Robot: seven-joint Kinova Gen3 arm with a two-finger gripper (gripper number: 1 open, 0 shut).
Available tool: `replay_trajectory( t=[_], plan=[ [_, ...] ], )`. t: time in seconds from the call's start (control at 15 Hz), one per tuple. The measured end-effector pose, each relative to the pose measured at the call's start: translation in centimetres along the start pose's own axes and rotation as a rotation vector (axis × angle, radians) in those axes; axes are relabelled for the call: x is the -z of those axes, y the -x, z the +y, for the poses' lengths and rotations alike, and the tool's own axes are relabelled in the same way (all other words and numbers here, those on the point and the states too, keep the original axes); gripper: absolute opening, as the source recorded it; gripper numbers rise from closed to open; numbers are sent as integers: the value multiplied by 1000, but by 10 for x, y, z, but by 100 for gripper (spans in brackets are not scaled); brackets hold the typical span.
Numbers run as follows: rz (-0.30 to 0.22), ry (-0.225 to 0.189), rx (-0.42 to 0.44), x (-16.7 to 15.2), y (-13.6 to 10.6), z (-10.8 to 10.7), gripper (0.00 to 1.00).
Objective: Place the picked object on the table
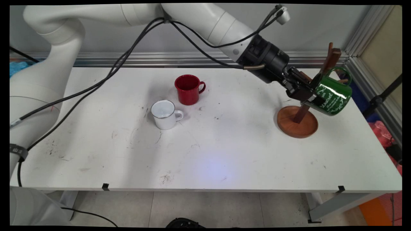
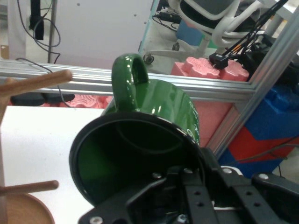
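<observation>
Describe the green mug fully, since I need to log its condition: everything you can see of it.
The green mug is glossy, enamel-like, dark green with white script lettering on its side, a black rim and a loop handle. It is held off the table, tilted on its side, its mouth facing the gripper, which is shut on its rim. Its handle points up towards the wooden mug stand, next to the stand's pegs. Inside it looks empty.

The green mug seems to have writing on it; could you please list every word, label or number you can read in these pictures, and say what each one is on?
White script on the side of the green mug: too small and tilted to read.
Red mug: no text.
White mug: no text.
Wooden mug stand: no text.
Gripper, which holds the green mug by its rim: no label readable.
</observation>
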Motion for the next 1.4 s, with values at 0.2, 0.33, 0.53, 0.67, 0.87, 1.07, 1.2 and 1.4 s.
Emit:
replay_trajectory(
  t=[0.2,0.33,0.53,0.67,0.87,1.07,1.2,1.4],
  plan=[
    [-26,-21,-13,10,-4,14,0],
    [-47,-44,-21,18,-6,23,0],
    [-76,-81,-30,29,-9,35,0],
    [-105,-114,-36,38,-12,47,0],
    [-160,-165,-49,54,-13,65,0],
    [-215,-205,-62,67,-12,80,0],
    [-256,-239,-70,75,-12,90,0],
    [-320,-296,-68,85,-12,104,0]
  ],
)
